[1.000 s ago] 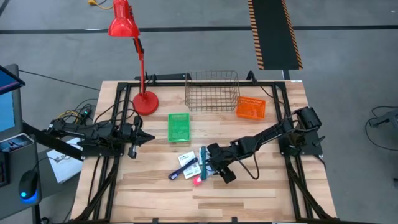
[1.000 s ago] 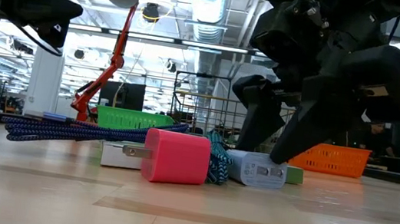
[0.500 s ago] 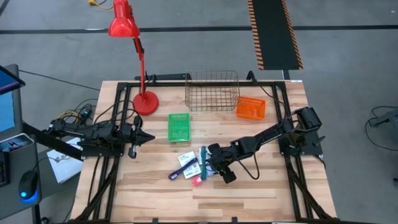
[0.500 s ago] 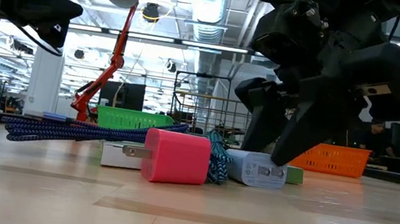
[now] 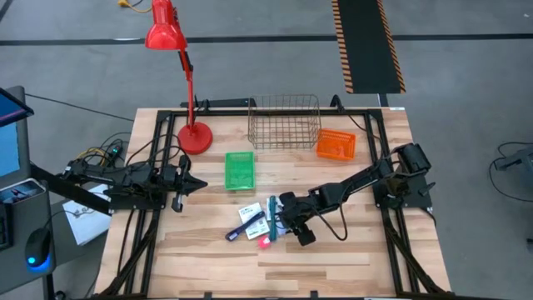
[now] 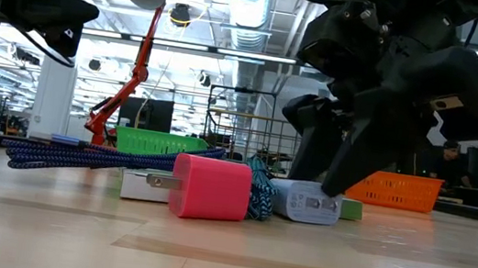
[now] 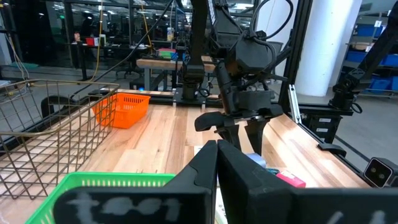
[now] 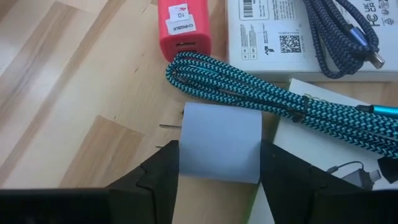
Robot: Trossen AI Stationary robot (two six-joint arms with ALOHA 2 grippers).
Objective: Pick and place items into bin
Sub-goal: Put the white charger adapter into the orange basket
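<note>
Jaws of the right gripper (image 8: 219, 163) straddle a smooth pale-blue charger block (image 8: 221, 142) beside a braided teal cable (image 8: 273, 102).

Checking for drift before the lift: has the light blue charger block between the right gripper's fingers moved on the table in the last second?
No. In the low view the light blue charger sits beside the pink charger as before, right gripper straddling it.

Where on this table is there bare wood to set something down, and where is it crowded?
Free: the near edge of the table, below the pink charger, and the strip between the green bin and orange basket. Crowded: the centre pile, where the right pincer straddles a pale blue charger beside the teal cable.
</note>
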